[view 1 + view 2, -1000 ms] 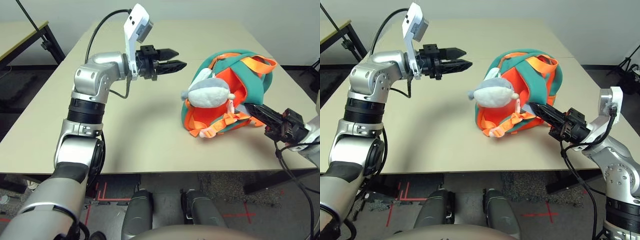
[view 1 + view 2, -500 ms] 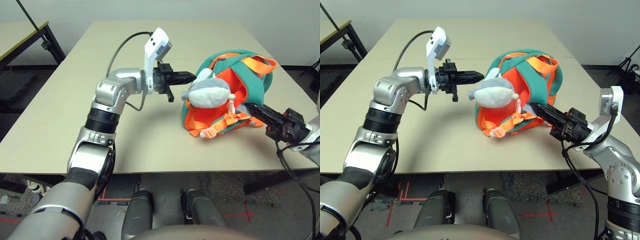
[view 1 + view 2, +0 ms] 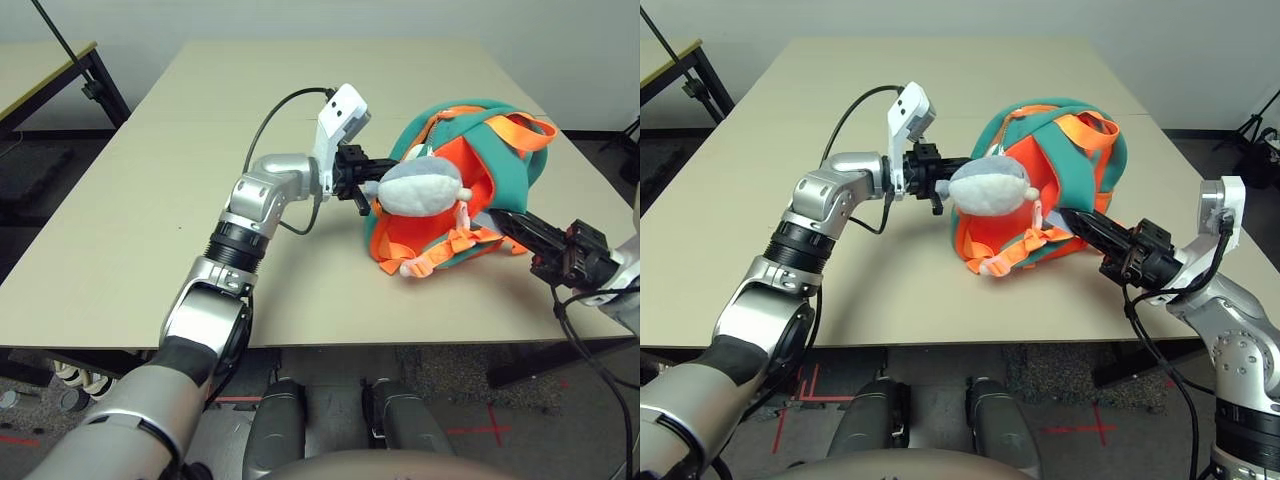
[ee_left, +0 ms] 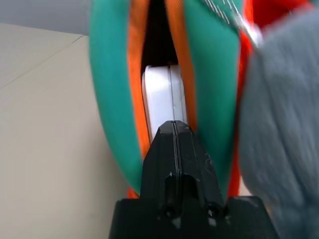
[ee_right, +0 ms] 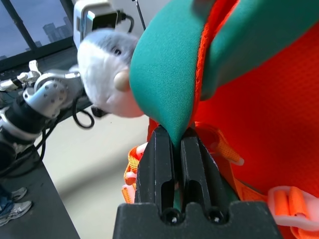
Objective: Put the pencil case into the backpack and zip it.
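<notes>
You can read no brand or lettering on the pencil case (image 4: 162,97), which sits upright inside the backpack (image 3: 505,170), its white edge showing through the orange-lined opening. Your left gripper (image 4: 173,130), jaws pressed together, points into that slot, tips against the case, with the grey-and-white plush toy (image 3: 420,188) crowding right beside it. Your right gripper (image 5: 174,144) has its jaws pinching a teal fold of the backpack, which lies on the beige worktop (image 3: 150,180).
</notes>
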Action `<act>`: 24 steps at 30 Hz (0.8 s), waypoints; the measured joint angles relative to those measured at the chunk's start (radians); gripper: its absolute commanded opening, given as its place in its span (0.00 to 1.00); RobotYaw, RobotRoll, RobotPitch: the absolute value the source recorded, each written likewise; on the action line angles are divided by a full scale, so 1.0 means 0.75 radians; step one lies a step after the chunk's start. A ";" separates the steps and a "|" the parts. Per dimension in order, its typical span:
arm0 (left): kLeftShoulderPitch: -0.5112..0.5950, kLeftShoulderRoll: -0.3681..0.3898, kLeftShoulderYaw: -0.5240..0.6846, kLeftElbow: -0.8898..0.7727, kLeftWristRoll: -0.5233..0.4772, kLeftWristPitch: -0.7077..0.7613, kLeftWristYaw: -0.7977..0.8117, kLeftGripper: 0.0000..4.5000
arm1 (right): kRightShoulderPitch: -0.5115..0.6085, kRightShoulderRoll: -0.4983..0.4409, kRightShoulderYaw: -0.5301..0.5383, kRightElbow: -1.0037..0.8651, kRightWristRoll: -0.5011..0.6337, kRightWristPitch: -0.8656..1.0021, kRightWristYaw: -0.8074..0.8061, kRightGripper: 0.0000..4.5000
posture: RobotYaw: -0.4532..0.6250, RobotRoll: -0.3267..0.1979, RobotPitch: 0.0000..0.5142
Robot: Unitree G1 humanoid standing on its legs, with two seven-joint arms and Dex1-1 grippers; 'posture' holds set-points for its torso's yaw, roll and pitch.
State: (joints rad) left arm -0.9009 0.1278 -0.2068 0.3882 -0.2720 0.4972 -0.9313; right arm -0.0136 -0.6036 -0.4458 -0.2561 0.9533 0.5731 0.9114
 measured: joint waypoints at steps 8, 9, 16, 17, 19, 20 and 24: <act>0.014 0.099 -0.054 -0.134 0.043 0.017 -0.022 0.00 | 0.000 -0.001 0.000 0.000 0.000 -0.001 0.003 0.00 | 0.42 0.62 0.13; -0.003 0.117 -0.042 -0.154 0.038 0.034 -0.023 0.00 | -0.001 -0.002 0.000 0.000 0.000 -0.001 0.004 0.00 | 0.42 0.62 0.13; -0.100 0.280 0.071 -0.208 -0.009 0.113 -0.050 0.09 | -0.015 -0.004 0.003 0.008 -0.001 -0.001 0.018 0.00 | 0.44 0.62 0.13; -0.105 0.295 0.093 -0.216 -0.028 0.134 -0.057 0.15 | -0.020 -0.004 0.005 0.012 -0.002 -0.001 0.021 0.00 | 0.45 0.62 0.13; -0.130 0.336 0.122 -0.233 -0.064 0.179 -0.084 0.30 | -0.025 -0.005 0.007 0.020 -0.003 -0.001 0.025 0.00 | 0.45 0.62 0.13; -0.149 0.363 0.139 -0.241 -0.083 0.200 -0.103 0.39 | -0.032 -0.005 0.011 0.027 -0.005 0.000 0.027 0.00 | 0.45 0.62 0.13; -0.193 0.410 0.177 -0.274 -0.160 0.287 -0.148 0.74 | -0.049 -0.009 0.023 0.034 -0.008 0.001 0.030 0.00 | 0.45 0.62 0.13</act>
State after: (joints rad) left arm -1.0460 0.4352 -0.0740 0.1828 -0.3916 0.7125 -1.0425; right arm -0.0504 -0.6105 -0.4288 -0.2308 0.9470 0.5735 0.9339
